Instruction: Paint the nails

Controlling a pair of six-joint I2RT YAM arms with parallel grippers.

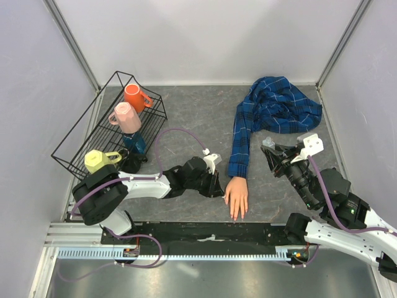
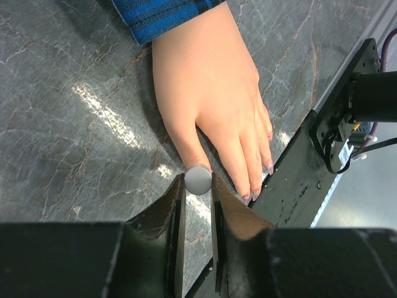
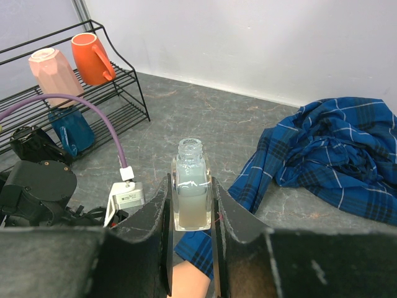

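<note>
1. The left end effector is closed narrowly on a small, round, pale cap. The cap is seen end-on, and the brush beneath it is hidden.
2. The cap is held just at the tip of the thumb of the hand. The hand lies palm down on the bench, with its fingers toward the near edge.
3. The nails are tiny. Those on the fingertips look faintly pink or dark, and the thumb nail cannot be made out.
4. Risk: with the brush unseen, polish may be laid on skin or bench rather than on a nail.
5. Risk: the hand may be shifted by too firm a downward push, since it seems to be anchored by nothing but its sleeve.
6. The right end effector is clamped on an open bottle. The bottle appears upright and is held well apart from the hand, to its right.
7. Risk: polish may be spilled onto the sleeve or bench if that wrist is tilted, as the bottle's neck is uncapped.
</note>
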